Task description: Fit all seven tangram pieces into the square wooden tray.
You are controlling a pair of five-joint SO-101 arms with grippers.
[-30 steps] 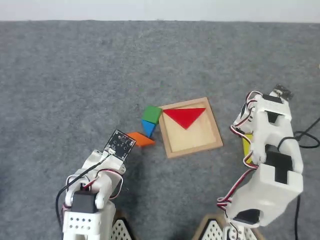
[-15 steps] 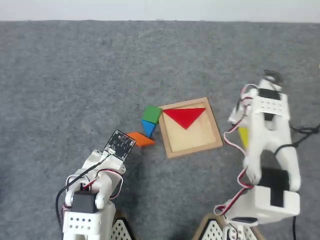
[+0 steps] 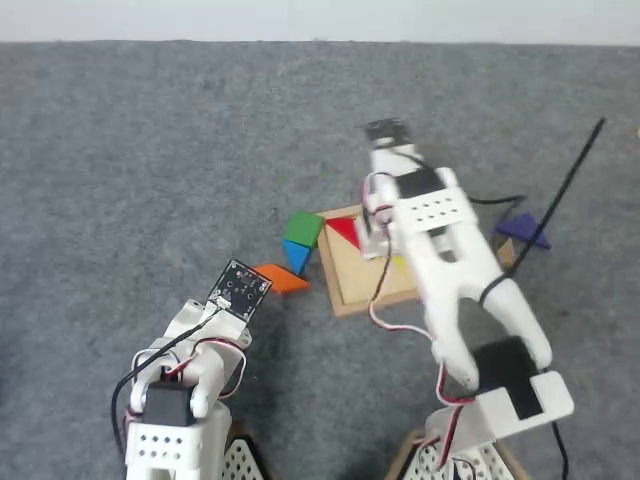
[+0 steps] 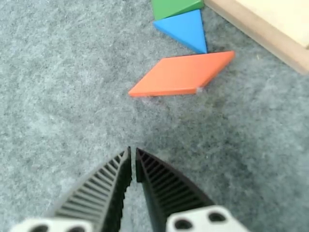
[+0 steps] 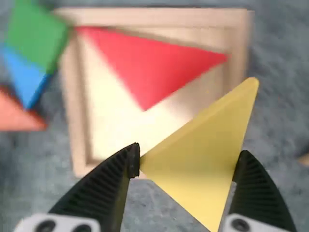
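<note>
The square wooden tray lies mid-table with a red triangle in its far part. My right gripper hangs above the tray, shut on a yellow triangle, near the red triangle. A sliver of the yellow triangle shows under the right arm. Left of the tray lie a green square, a blue triangle and an orange parallelogram. My left gripper is shut and empty, just short of the orange parallelogram.
A purple triangle and a small tan piece lie on the grey felt right of the tray. The right arm's black cable runs over them. Open felt stretches across the far and left parts of the table.
The right arm has swung left from beside the tray to above it, carrying the yellow triangle. That uncovered the purple and tan pieces. The left arm has not moved.
</note>
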